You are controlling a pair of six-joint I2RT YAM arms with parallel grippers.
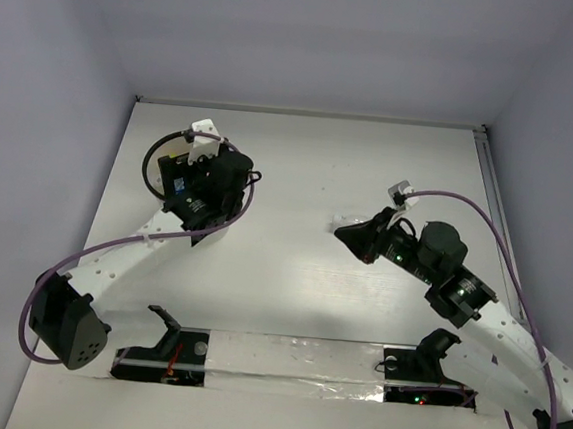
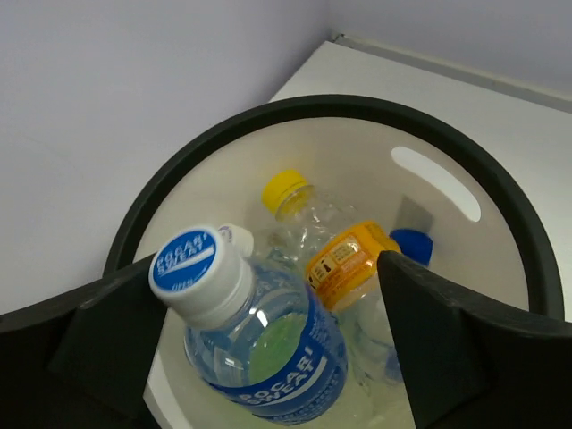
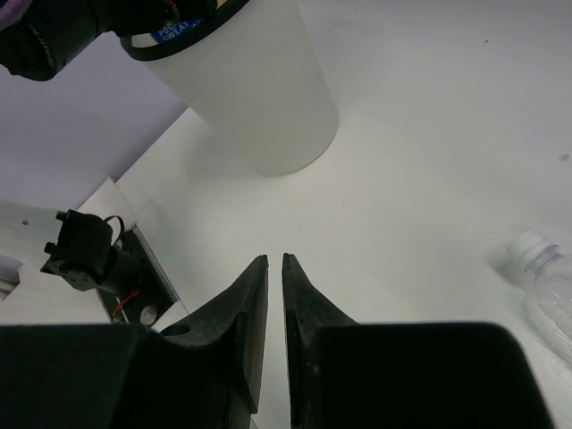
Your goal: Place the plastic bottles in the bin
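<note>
The bin (image 2: 357, 103) stands at the back left of the table (image 1: 153, 163), and its white wall shows in the right wrist view (image 3: 268, 98). My left gripper (image 2: 268, 268) hangs open over its mouth (image 1: 191, 181). A blue-labelled bottle (image 2: 259, 331) lies between the fingers with a gap on each side, on top of other bottles. Under it are the orange-labelled bottle (image 2: 344, 264) with a yellow cap, a blue cap (image 2: 413, 243) and something green. My right gripper (image 3: 274, 259) is shut and empty above the table (image 1: 345, 235). The plain clear bottle (image 3: 547, 286) lies beside it (image 1: 346, 220).
The side wall stands close behind the bin on the left. A taped strip and both arm bases (image 1: 294, 361) run along the near edge. A purple cable (image 1: 477, 216) loops off the right arm.
</note>
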